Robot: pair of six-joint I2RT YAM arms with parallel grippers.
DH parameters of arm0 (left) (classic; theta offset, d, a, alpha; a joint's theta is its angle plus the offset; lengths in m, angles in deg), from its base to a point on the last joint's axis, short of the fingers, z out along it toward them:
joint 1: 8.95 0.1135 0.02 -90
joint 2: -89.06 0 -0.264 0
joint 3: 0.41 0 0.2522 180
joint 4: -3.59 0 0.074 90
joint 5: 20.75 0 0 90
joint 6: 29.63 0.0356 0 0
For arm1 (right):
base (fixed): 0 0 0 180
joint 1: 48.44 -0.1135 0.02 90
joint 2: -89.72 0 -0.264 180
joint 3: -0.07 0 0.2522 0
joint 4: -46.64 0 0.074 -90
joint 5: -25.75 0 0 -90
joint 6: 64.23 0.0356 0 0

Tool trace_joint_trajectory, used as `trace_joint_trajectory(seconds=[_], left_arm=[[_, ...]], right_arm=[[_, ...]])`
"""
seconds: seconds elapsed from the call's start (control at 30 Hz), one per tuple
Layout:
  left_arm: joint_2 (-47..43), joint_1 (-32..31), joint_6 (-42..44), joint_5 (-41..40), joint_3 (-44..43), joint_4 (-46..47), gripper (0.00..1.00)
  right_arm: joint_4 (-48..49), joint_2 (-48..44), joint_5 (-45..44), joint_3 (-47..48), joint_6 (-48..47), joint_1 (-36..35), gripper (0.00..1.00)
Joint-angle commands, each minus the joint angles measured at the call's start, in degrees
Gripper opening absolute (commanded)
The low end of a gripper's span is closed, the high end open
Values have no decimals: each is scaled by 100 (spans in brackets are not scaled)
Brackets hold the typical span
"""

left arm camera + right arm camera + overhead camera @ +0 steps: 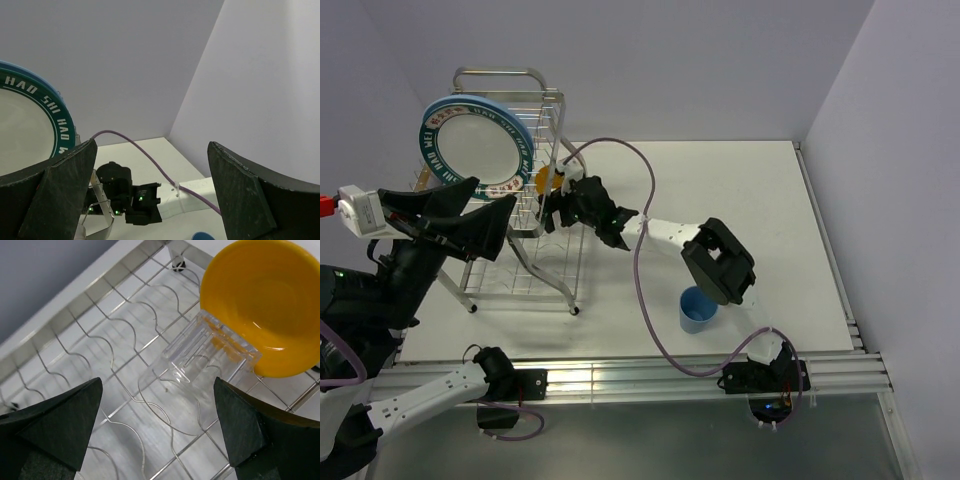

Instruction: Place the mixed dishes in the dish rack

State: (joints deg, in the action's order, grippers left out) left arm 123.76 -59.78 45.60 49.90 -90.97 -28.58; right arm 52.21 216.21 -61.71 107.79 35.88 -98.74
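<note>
In the wire rack, clear faceted glass, glossy yellow bowl

My right arm is hiding part of the small blue cup and covering most of the orange-yellow bowl.

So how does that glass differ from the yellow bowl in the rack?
The glass is clear and lies on its side, while the bowl is solid orange-yellow and stands tilted on edge. The bowl is also wider. Both sit in the rack, right next to each other.
</note>
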Motion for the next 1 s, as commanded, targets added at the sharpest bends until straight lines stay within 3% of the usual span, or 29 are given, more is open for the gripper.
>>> trace_joint_trajectory(seconds=[0.0,0.23,0.37,0.73,0.97], left_arm=[[-16,-15,-53,72,94,92,99],[55,-15,-114,160,112,66,99],[-16,-6,-228,151,138,57,99],[-60,-15,-290,248,16,-31,99],[-183,-15,-299,239,42,-57,99]], right_arm=[[-376,-205,-8,649,1219,161,100],[-992,-319,-446,975,2486,188,100],[-1983,-64,-728,1704,2838,232,100],[-2653,525,-1151,2408,2804,240,100],[-2750,771,-1274,2382,2760,240,100]])
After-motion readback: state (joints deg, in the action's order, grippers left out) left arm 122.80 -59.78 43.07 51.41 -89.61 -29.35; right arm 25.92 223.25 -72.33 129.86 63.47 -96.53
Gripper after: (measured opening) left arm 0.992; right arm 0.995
